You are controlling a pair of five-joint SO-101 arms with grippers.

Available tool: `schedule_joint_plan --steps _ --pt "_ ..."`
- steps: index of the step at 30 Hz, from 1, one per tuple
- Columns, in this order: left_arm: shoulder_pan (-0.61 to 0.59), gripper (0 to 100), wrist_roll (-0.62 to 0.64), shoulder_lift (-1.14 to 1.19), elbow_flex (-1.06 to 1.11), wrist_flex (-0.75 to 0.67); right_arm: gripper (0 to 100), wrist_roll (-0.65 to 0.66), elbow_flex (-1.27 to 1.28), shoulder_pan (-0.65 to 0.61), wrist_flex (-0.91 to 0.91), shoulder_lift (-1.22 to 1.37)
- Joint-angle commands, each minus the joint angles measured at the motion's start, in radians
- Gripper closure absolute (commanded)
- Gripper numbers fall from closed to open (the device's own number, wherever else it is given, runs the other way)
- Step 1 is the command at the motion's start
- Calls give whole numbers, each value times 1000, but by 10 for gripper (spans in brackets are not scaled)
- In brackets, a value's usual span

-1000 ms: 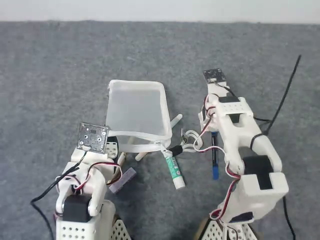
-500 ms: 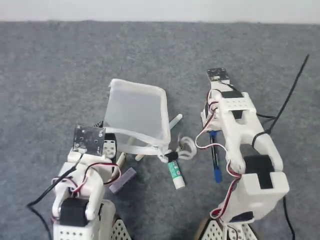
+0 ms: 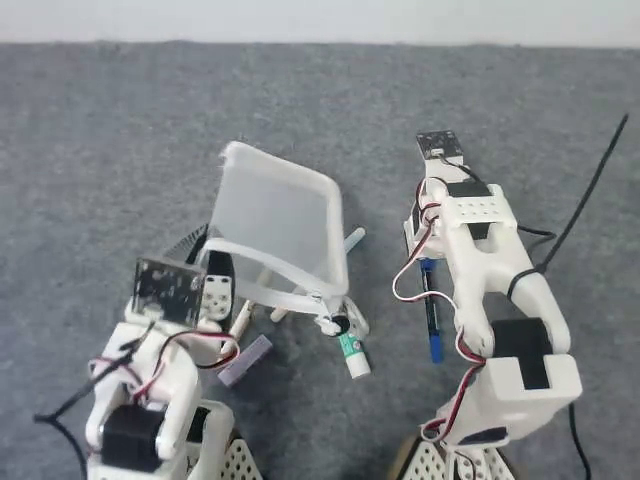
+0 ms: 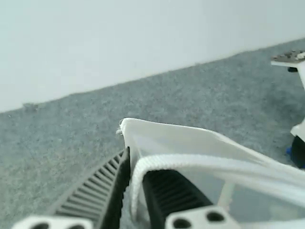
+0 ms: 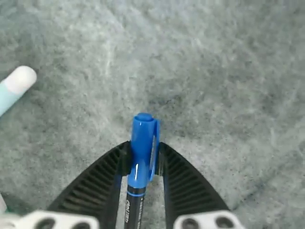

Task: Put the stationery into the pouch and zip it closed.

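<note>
A translucent white pouch (image 3: 275,228) stands tilted up off the grey carpet, mouth toward the arms. My left gripper (image 3: 224,287) is shut on the pouch's white zipper band (image 4: 190,164), which passes between its black fingers (image 4: 164,191). Over to the right, my right gripper (image 3: 424,252) points down at the carpet and is shut on the capped end of a blue pen (image 5: 142,143). The pen's body (image 3: 431,315) runs back under that arm. A green-and-white marker (image 3: 351,354) lies just below the pouch mouth. A purple eraser (image 3: 246,360) lies beside the left arm.
A white stick (image 3: 353,240) pokes out at the pouch's right side and another (image 3: 281,313) lies under the band. A pale teal, white-tipped item (image 5: 14,87) lies near the right gripper. Black cables (image 3: 590,190) trail right of the right arm. Open carpet lies beyond the pouch.
The left arm has drawn back toward its base and raised the pouch, tipping it up. The right arm closed its gripper, with the pen between its fingers.
</note>
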Motion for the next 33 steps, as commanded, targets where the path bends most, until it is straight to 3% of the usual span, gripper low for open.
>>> schedule_joint_plan --steps 1,9,21,27,33 --pt "11 986 -9 238 -194 5 991 -11 -9 12 -12 -70" --pt "18 987 -2 620 -550 137 991 -11 -9 13 -12 -70" --pt "17 986 135 1088 -972 330 991 -12 -11 15 -12 -77" --pt "-20 985 255 1249 -1044 353 991 -12 -12 13 -12 -79" --pt "-75 984 324 1261 -1044 351 991 -12 -28 5 1 -85"
